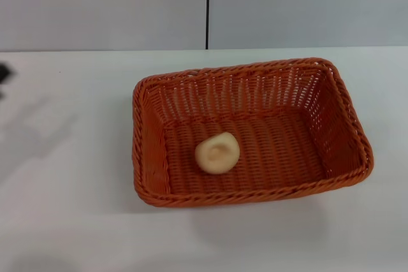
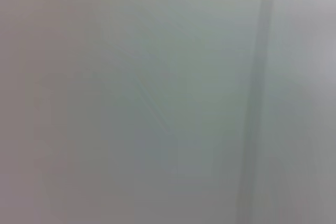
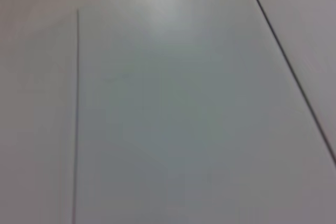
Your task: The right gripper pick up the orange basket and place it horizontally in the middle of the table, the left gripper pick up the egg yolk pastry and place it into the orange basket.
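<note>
The orange basket (image 1: pixel 248 186) lies lengthwise across the middle of the white table (image 1: pixel 70 208) in the head view, its long side facing me. The egg yolk pastry (image 1: pixel 217 152) rests inside it on the woven floor, left of the basket's centre, with nothing touching it. A small black piece of the left arm (image 1: pixel 4 73) pokes in at the far left edge, well away from the basket. The right gripper is out of view. Both wrist views show only plain pale panels with thin seams.
A grey wall with a dark vertical seam (image 1: pixel 207 7) stands behind the table's far edge. A faint shadow (image 1: pixel 35 132) falls on the tabletop at the left.
</note>
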Motion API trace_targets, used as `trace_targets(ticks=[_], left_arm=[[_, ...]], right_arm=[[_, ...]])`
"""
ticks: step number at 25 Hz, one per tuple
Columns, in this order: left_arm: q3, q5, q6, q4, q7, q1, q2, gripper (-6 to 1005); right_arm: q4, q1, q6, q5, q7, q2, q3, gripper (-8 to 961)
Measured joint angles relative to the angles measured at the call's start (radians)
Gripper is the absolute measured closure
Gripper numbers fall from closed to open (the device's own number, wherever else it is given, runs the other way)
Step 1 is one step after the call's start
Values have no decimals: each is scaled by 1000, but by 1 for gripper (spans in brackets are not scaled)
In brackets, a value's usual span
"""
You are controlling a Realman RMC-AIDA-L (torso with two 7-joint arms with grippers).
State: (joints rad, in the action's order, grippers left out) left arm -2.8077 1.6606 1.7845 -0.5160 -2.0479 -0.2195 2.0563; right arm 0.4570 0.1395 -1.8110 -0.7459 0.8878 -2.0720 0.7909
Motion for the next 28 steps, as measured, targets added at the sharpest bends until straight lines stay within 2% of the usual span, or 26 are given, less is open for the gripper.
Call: trace_targets(ticks=[1,2,4,7,8,9,10,12,14,20,28], left_arm=[[0,0,0,0,0,0,0,220],[-60,-71,-14,-24,-11,66,0,193],[-75,-149,-49,-29,-24,113,-2,166],[-76,-180,-68,-29,-35,128,-3,166],[-77,-320,-107,-29,-69,194,-3,166],[-77,-320,-107,-29,-69,194,-3,166],[-77,-381,-125,-29,-82,216,-2,166],[-77,-381,-125,-29,-82,216,-2,166],[-79,-536,-171,2,-155,258,2,166],[-80,-587,-196,38,-193,275,5,166],[-81,-594,-164,168,-203,275,9,166]], right_arm=[[-14,-2,-3,2,-22,-2,-6,315],[-29,-4,-6,4,-44,-4,-17,315],[-78,-4,-18,5,-81,-6,-47,315],[-189,4,-54,6,-132,-8,-127,315],[-226,6,-67,6,-151,-9,-161,315],[-261,7,-79,7,-171,-9,-194,315],[-291,7,-88,7,-187,-9,-224,315],[-356,7,-102,7,-221,-9,-288,315],[-408,8,-105,7,-250,-10,-336,315],[-480,33,-85,7,-320,-8,-394,315],[-435,81,-13,4,-321,-2,-408,315]])
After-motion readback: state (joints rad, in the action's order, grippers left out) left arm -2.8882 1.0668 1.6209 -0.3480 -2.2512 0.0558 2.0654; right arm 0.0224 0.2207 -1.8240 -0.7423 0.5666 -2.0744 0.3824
